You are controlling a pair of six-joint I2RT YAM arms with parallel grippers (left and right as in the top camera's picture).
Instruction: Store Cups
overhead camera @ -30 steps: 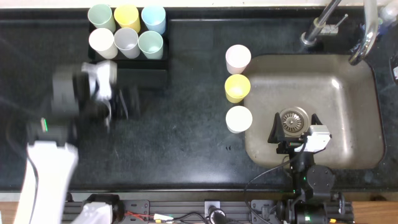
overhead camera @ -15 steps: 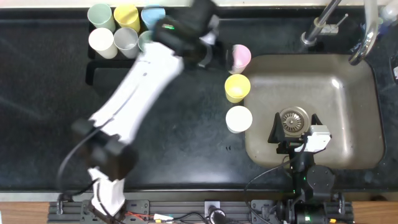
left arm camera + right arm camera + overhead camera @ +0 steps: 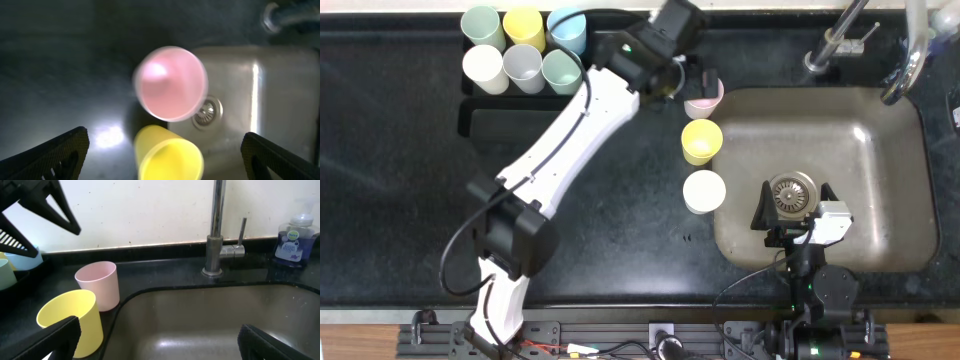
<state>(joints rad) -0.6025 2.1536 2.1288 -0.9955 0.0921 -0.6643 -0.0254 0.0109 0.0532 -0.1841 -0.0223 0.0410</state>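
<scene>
One pink cup (image 3: pixel 171 83), upright on the bench (image 3: pixel 620 220) at the sink's (image 3: pixel 880 230) edge below the released left jaws, looks light, stiff and slippery, so I would pinch its wall near the rim.

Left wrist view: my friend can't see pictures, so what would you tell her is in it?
A round pink plastic cup stands on the black counter below the left tool, whose black fingers are spread wide. A yellow plastic cup stands beside it, at the edge of a steel sink.
</scene>
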